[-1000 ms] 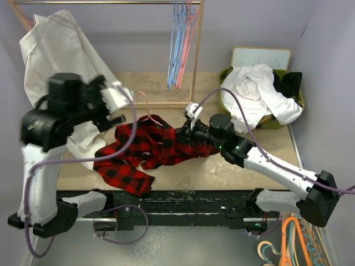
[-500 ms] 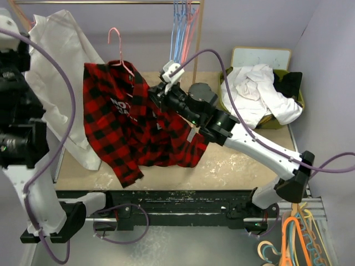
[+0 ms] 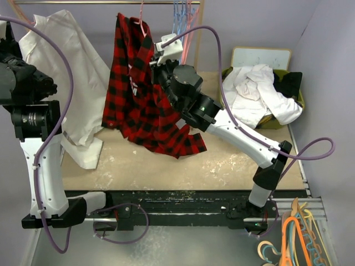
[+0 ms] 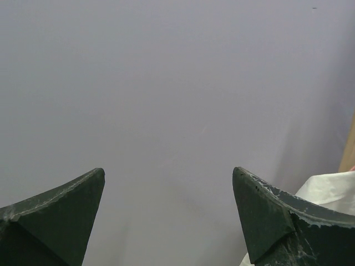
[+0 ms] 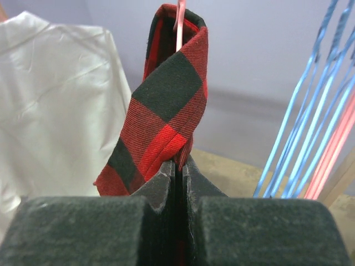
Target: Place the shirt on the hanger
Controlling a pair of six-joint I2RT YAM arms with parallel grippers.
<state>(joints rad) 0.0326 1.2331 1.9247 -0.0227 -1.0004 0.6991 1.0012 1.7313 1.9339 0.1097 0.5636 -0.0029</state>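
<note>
One pinch carries everything: the right gripper (image 5: 178, 166) is clamped on the shirt (image 3: 141, 105) at its collar fold, hanger (image 5: 179, 22) threaded inside, up by the rail (image 3: 83, 3). If cloth slips or the hanger misses, both drop. The left gripper (image 4: 168, 180) gapes, empty.

Overhead camera looks down; right wrist camera shares the shirt (image 3: 138, 105), close.

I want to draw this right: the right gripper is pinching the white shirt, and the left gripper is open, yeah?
Wrong shirt: the right wrist view shows the right gripper shut on the red-and-black plaid shirt. The left gripper is open, yes.
</note>
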